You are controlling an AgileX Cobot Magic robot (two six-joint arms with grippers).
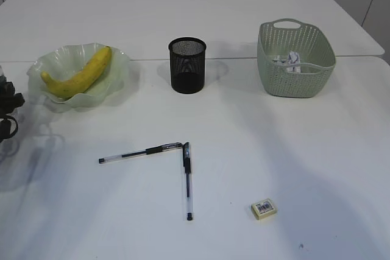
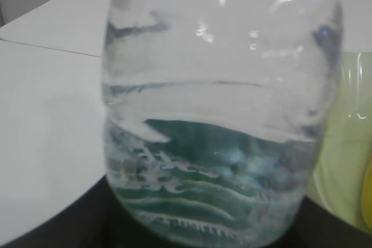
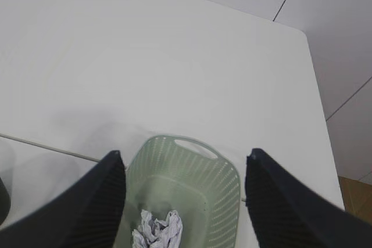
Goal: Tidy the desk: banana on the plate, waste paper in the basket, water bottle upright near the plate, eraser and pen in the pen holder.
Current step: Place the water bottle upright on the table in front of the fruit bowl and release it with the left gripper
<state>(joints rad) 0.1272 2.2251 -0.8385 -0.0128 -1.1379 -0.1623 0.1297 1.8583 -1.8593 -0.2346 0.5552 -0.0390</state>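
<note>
White wall panels stand behind a plain white counter [image 1: 317, 168] that carries everything. At the far left the banana [image 1: 79, 74] lies in the pale green ruffled plate [image 1: 119, 80]. Near the middle of the back the black mesh pen holder [image 1: 187, 65] stands upright, and to its right sits the sage green basket [image 1: 295, 59] with a crumpled waste paper [image 1: 287, 62] ball inside it. Closer to the camera two pens lie flat on the counter, their capped ends almost touching to form a corner: one pen [image 1: 141, 152] runs out to the left, the other pen [image 1: 187, 181] runs toward the front edge. The eraser [image 1: 264, 209] lies by itself to the right of them, well apart from the holder. In the left wrist view the water bottle [image 2: 221, 120] fills the frame, upright, its green label low on the body, with the plate's edge showing just beside it on the right; the left claw is clamped around the bottle, though its fingers are hidden. The right claw [image 3: 185, 193] hangs above the basket with its dark fingers [image 3: 96, 201] spread wide and nothing between them.
</note>
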